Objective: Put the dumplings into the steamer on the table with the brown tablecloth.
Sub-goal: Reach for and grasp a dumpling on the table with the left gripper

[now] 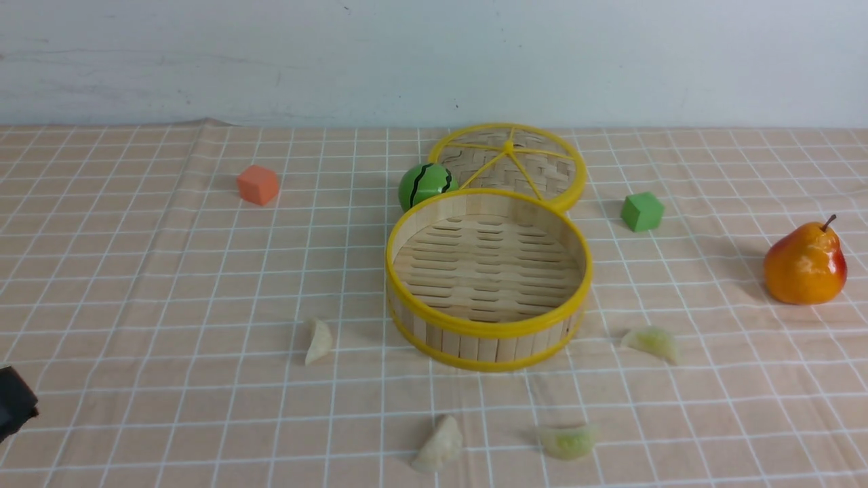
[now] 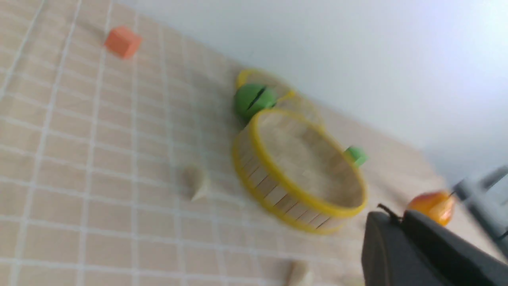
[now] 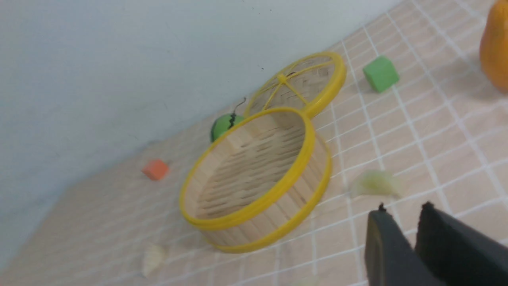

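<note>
left pincer (image 2: pixel 397 217): clenched, jaws together, holding nothing. In the front view only a black corner shows, low at the near-left edge. Left wrist view is blurred.

right pincer (image 3: pixel 404 209): jaws a narrow slit apart, nothing between. It is outside the front view, above the cloth, near the right green dumpling (image 3: pixel 375 183).

All four dumplings lie on the brown tablecloth (image 1: pixel 169 271), outside the steamer (image 1: pixel 488 332):
- left white dumpling (image 1: pixel 317 341) is near the steamer's left
- near white dumpling (image 1: pixel 439 444) and near green dumpling (image 1: pixel 568 440) lie in front

The steamer sits mid tabletop (image 1: pixel 746 407), upright. The lid (image 1: pixel 508 163) lies behind it, touching its rim. A watermelon ball (image 1: pixel 424 184) is beside the lid. The orange cube (image 1: pixel 258 184) is far left, the green cube (image 1: pixel 642 211) right and the pear (image 1: pixel 805 264) far right, all clear of the dumplings. A pale wall (image 1: pixel 434 54) stands behind.
</note>
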Tool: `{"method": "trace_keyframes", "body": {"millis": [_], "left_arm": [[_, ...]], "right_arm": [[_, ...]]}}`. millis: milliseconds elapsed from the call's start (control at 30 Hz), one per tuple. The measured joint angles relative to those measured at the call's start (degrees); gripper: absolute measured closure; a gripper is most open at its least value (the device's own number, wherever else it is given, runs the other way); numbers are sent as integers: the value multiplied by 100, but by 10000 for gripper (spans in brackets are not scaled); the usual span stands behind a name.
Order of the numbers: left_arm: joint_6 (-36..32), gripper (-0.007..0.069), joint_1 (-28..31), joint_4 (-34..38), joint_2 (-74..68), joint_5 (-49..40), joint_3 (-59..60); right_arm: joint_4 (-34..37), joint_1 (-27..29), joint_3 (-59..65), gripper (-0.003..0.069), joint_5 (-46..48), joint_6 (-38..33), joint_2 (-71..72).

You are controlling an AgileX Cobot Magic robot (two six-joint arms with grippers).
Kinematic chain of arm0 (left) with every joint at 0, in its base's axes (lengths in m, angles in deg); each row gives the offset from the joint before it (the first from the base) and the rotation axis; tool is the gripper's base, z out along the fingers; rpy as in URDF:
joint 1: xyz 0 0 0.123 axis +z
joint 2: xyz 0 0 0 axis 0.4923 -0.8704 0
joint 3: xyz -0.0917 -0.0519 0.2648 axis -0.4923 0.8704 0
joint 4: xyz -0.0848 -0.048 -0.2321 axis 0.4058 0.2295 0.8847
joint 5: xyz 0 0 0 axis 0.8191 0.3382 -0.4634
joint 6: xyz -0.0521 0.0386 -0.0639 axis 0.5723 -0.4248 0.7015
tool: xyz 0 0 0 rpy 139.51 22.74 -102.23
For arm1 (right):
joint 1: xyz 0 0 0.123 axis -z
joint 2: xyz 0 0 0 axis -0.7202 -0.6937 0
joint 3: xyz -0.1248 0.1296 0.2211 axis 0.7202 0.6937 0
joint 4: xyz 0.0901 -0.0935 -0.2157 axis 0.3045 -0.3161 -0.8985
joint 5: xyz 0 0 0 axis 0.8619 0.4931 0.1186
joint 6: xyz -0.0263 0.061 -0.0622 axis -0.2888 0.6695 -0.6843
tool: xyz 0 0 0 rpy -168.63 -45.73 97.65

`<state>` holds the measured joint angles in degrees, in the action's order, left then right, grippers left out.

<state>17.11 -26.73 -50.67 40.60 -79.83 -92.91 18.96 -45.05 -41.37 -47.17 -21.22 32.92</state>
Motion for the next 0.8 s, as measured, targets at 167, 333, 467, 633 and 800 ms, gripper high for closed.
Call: {"method": "trace_keyframes", "body": {"millis": [167,333,467,633,800], "left_arm": [[0,638,0,-1346,-1745,-1493,-1352],[175,638,-589,-2252,-3269,-2428,-2277],[325,638,-1605,-2744,-4260,-2277,-2724],[883,632,-2402,-3308,-5405,-2125,-3291],[1368,473,-2581,-3542,-6818,-1812,-4124]], "right_arm": [[-654,-7,-1463,678,1040,-1242,-1867],[-1017,-625,-2627,676,2387,-1505,-3484],[-1559,-1815,-3239,673,3193,-1489,-4415],[-2285,-3085,-3632,671,3909,-1040,-5151],[-2768,-3994,-3719,669,3949,-369,-5453]]}}
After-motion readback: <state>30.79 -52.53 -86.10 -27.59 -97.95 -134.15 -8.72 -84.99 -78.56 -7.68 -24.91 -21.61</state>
